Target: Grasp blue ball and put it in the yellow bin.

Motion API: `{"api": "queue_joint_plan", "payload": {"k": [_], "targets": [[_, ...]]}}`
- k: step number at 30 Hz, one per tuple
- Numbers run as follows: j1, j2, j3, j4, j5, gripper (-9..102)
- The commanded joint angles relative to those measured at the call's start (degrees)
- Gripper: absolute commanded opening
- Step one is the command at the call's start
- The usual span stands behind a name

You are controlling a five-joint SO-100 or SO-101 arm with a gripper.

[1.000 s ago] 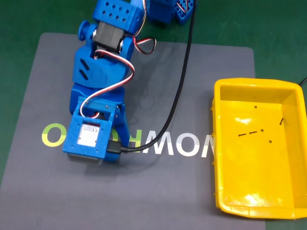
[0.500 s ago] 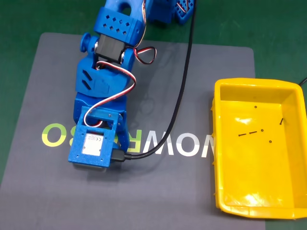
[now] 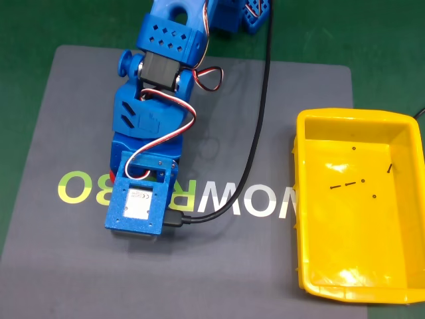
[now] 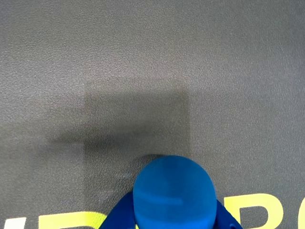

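— Grey mat (image 3: 60, 100) on a green table (image 3: 26, 26), smooth and a little grainy, with big printed letters (image 3: 226, 199) across the middle. Blue plastic arm (image 3: 156, 113) bent low over the left part in the fixed view, a black cable (image 3: 255, 133) hanging from it in a curve.

— And the blue ball (image 4: 173, 192)?

— Seen from the wrist view at the bottom edge: round, matte, plain blue, sitting between the two blue fingers of the gripper (image 4: 172, 217). Looks clamped on the ball, with the mat and a shadow behind it. Hidden under the arm from above.

— The yellow bin (image 3: 300, 199)?

— At the right in the fixed view, well apart from the arm. Glossy hard plastic, rectangular, raised rim, ribbed left side, a few dark specks (image 3: 362, 181) on the floor.

— Possible trouble from here?

— Probably a slip. Smooth round ball, only the finger edges touching it, so a quick swing could roll it out before the bin. Also a low carry could knock the ball against the raised rim. Maybe the cable dragging over the mat too.
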Motion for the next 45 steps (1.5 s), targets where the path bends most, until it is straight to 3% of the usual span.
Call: {"api": "queue_joint_plan", "payload": {"k": [1,13,31,41,43,45], "targets": [[-0.9,0.5,-4.7,0.1,1.4,3],[-8.7,10.5,-10.8,0.1,9.3,4],[-40.3,25.0,-10.5,14.0,21.4,5],[-45.1,23.4,-9.5,15.9,22.5,5],[-45.2,23.2,-9.5,15.9,22.7,9],[-45.2,23.0,-9.5,16.1,22.5,22]]}}
